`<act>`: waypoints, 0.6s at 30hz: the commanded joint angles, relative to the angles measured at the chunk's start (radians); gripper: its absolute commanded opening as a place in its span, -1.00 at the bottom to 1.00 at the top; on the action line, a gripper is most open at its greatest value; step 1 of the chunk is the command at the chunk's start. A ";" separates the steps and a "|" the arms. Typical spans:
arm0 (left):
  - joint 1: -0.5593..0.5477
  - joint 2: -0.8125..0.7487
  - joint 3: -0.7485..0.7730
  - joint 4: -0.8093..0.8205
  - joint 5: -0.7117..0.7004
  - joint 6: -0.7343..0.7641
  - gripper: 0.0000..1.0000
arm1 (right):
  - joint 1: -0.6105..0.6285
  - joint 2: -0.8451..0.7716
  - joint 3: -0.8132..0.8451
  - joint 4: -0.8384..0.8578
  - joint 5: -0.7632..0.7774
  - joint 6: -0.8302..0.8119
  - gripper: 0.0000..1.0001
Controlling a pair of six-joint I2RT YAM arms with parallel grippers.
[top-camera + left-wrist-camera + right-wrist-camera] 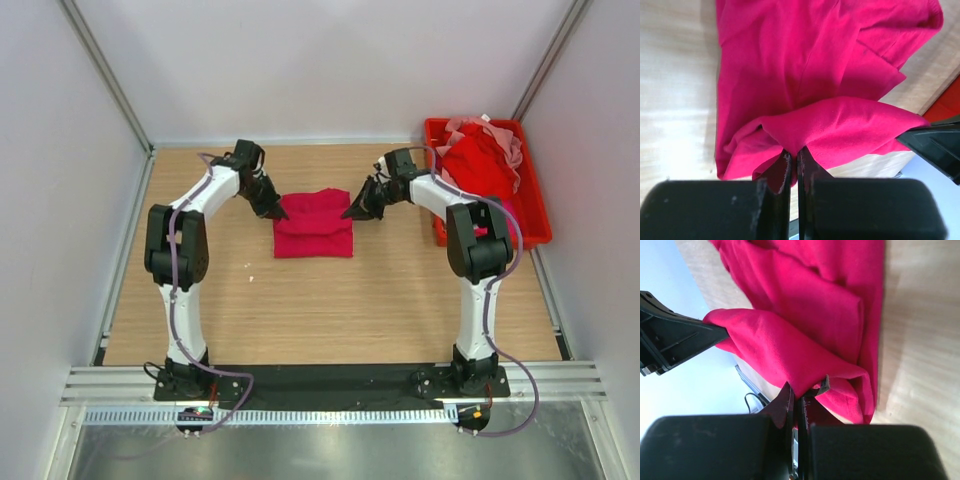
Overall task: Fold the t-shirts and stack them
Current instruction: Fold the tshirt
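Top external | left tool [278, 212], right tool [350, 213]: each clenched on crimson t-shirt [313, 228] | shirt between them, edge seemingly lifted

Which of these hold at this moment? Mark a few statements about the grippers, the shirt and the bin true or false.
1. The left gripper and right gripper are each shut on the crimson shirt. True.
2. The shirt lies fully spread out. False: it is folded into a small rectangle.
3. The red bin holds more clothes. True.
4. The bin stands at the near left corner. False: it stands at the far right corner of the table.
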 commanded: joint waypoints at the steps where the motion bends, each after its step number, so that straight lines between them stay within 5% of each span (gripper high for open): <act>1: 0.022 0.048 0.089 0.007 0.042 0.015 -0.99 | -0.009 0.029 0.088 -0.005 -0.030 -0.007 -0.95; 13: 0.086 0.163 0.203 0.021 0.059 -0.026 -0.94 | -0.049 0.296 0.450 -0.082 -0.065 0.016 -0.68; 18: 0.089 0.176 0.241 0.026 0.076 -0.035 -1.00 | -0.050 0.335 0.533 -0.091 -0.079 0.045 -0.92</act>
